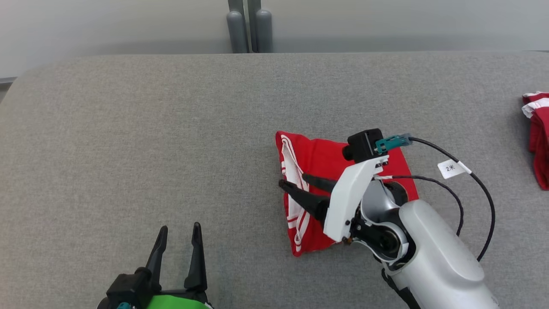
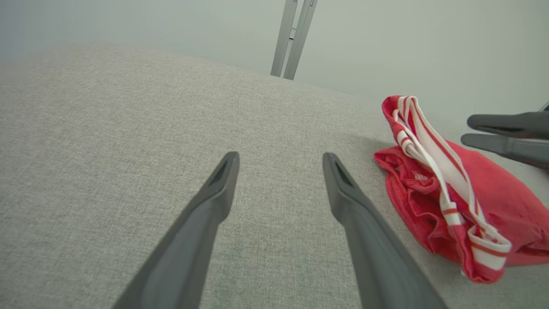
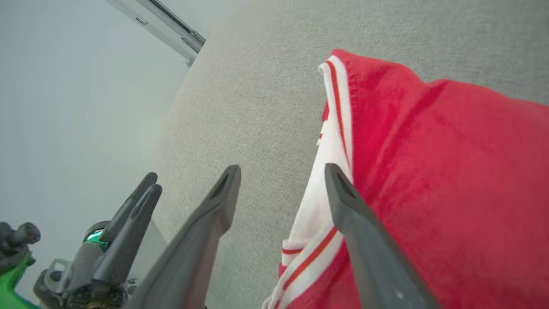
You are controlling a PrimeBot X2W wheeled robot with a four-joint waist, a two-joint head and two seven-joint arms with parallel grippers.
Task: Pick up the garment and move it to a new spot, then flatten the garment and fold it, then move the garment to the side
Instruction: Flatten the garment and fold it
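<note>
I see garment (image 1: pixel 326 156) folded, red, white-striped trim; left gripper (image 1: pixel 180 229) and right gripper (image 1: pixel 292 179) both spread, holding nothing.

A table (image 1: pixel 171 128) covered in grey woven fabric is seen, rounded at its ten o'clock corner. A folded red garment (image 1: pixel 326 159) with white striped trim is laid flat toward four o'clock of centre. Another red-and-white cloth (image 1: pixel 538 137) is laid at the three o'clock edge.
</note>
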